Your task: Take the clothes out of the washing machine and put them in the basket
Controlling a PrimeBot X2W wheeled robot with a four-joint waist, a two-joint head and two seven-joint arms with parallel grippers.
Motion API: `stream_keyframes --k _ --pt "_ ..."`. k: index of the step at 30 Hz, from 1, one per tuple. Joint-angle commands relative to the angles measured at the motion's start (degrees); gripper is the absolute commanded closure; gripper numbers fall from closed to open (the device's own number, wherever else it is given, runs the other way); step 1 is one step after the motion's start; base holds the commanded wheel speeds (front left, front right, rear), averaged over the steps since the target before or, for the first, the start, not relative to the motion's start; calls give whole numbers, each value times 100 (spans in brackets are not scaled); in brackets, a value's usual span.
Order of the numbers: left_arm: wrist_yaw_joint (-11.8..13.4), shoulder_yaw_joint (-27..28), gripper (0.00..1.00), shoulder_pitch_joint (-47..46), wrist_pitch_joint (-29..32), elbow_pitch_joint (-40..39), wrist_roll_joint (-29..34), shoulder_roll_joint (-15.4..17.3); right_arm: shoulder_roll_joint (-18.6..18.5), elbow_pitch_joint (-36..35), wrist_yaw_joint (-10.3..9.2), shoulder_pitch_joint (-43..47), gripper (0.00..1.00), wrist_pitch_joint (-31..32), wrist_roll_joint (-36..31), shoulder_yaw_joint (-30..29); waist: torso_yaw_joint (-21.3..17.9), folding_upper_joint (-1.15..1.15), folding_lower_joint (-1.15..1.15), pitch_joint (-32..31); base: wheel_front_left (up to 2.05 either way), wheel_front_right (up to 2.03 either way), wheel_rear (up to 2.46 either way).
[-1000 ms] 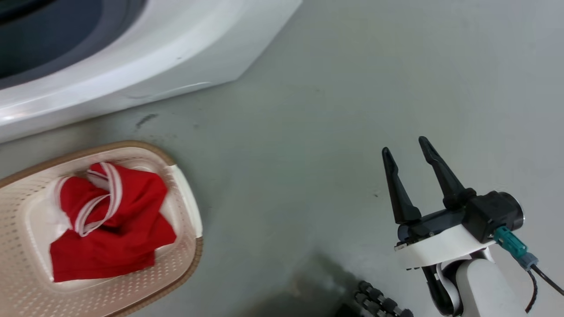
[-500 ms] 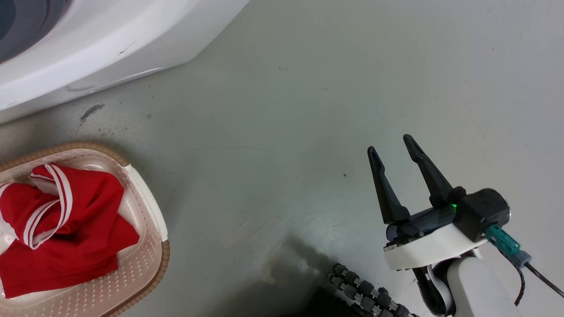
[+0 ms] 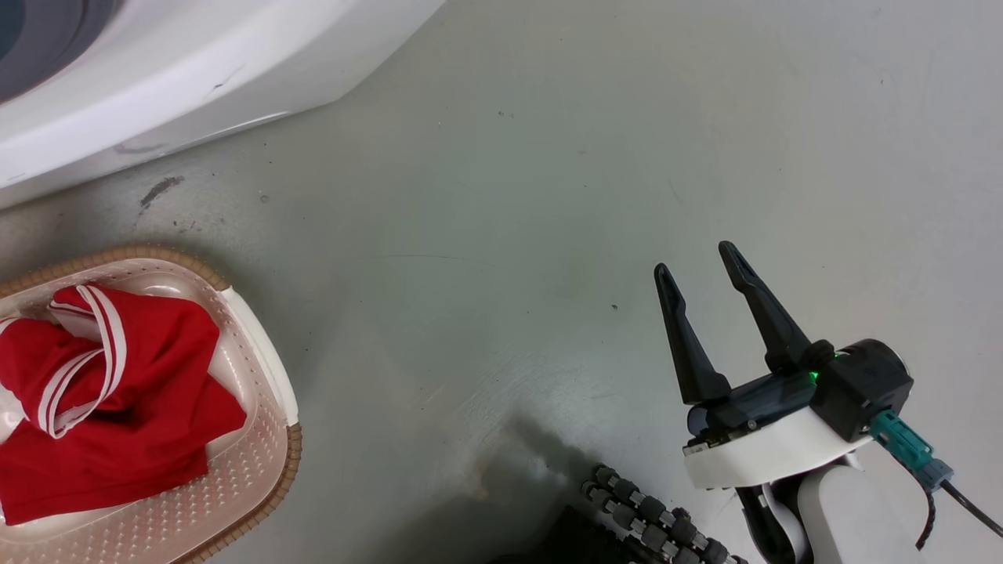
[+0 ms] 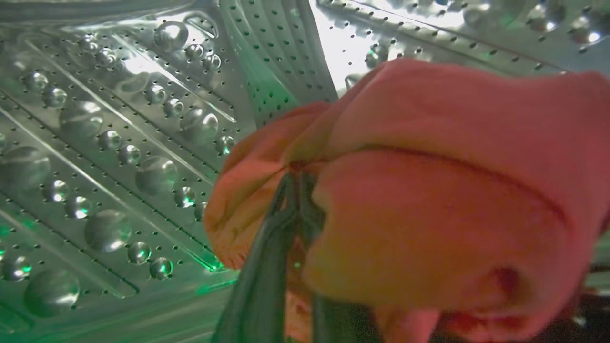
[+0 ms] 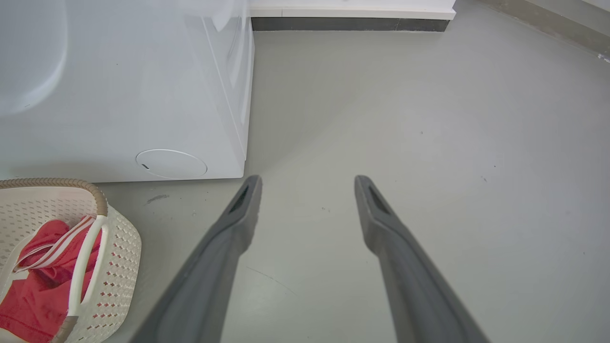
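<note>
Left wrist view: left end effector (image 4: 296, 177) clamps garment (image 4: 429, 190).

Smooth pale grey floor (image 3: 548, 196) under soft, even light, with a faint sheen. A short dark scuff mark (image 3: 161, 190) smudges it. Far beyond the scuff mark, a dark grey skirting strip (image 5: 348, 24) runs below a white wall (image 5: 352, 6). Right of the scuff mark sits a tiny speck (image 3: 613, 306); nearer the viewer, a dim shadow (image 3: 517, 478).

Laundry area: white washing machine (image 5: 143, 95), basket (image 5: 119, 247), bare grey floor (image 3: 588, 157).
</note>
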Motion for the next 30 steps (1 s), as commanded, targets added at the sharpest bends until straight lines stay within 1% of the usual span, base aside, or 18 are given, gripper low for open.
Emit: stream_keyframes --k 1,8,10,15,24,30 --pt "-32 -20 100 -93 -57 27 8 8 5 -20 -4 21 0 -11 -7 17 -1 0 0 -5 0 0 0" --pt "-49 -20 100 -99 -454 113 -24 158 4 55 -4 -185 0 -11 -9 68 -31 0 0 -137 0 0 0" --pt "-66 -4 100 -33 -595 140 -77 113 4 88 -4 -192 0 -11 -51 10 36 0 0 -222 0 0 0" --pt "-55 47 100 198 -1122 203 -242 -74 4 161 -4 -251 0 -11 -192 -155 292 0 0 -516 0 0 0" --pt "-125 155 100 1038 -2194 450 -638 -568 1 272 -4 -103 0 -11 -635 -596 845 0 0 -1265 0 0 0" --pt "-188 36 100 1583 -2797 473 -802 -849 1 276 -4 3 0 -11 -881 -874 1221 0 0 -1720 0 0 0"
